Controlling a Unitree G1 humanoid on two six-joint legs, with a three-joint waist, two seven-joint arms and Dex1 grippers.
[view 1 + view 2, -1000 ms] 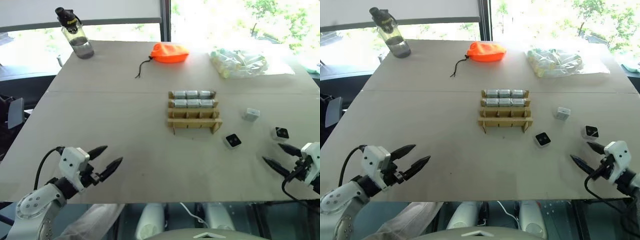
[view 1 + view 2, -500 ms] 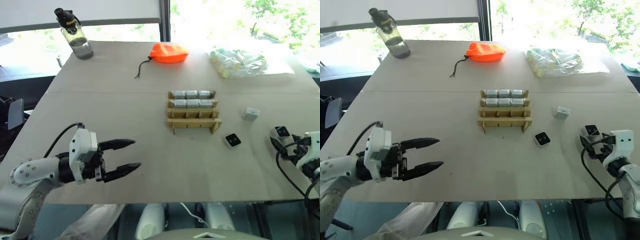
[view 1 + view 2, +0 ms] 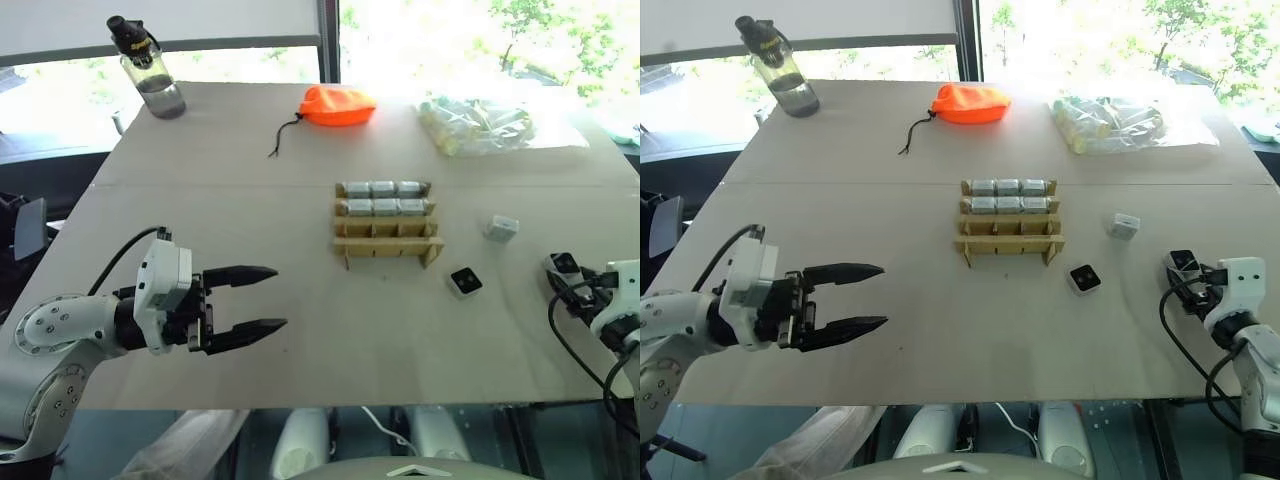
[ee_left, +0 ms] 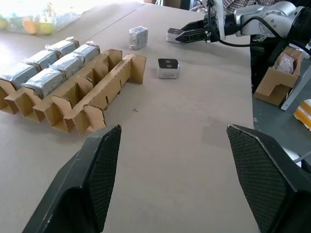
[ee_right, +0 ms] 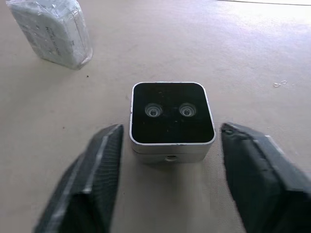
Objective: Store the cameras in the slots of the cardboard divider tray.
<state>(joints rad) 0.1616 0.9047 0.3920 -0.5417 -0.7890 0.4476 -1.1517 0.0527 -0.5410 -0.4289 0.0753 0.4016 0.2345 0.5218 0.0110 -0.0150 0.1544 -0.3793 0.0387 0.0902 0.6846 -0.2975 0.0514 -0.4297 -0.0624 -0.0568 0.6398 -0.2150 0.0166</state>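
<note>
The cardboard divider tray lies mid-table; its two far rows hold several cameras, and its two near rows stand empty. Right of the tray are two loose cameras: one lens-up and a pale wrapped one. A third camera lies at the table's right edge, lens face up. My right gripper is open around it, a finger close to each side with a narrow gap. Over the table's near left, my left gripper hangs open and empty, pointing toward the tray.
At the far edge stand a water bottle, an orange drawstring pouch and a clear bag of coloured and pale things. A cardboard box sits on the floor beyond the table's right edge.
My left gripper rose and swung right, toward the table's middle. My right gripper moved forward to the camera at the right edge and its fingers narrowed around it.
</note>
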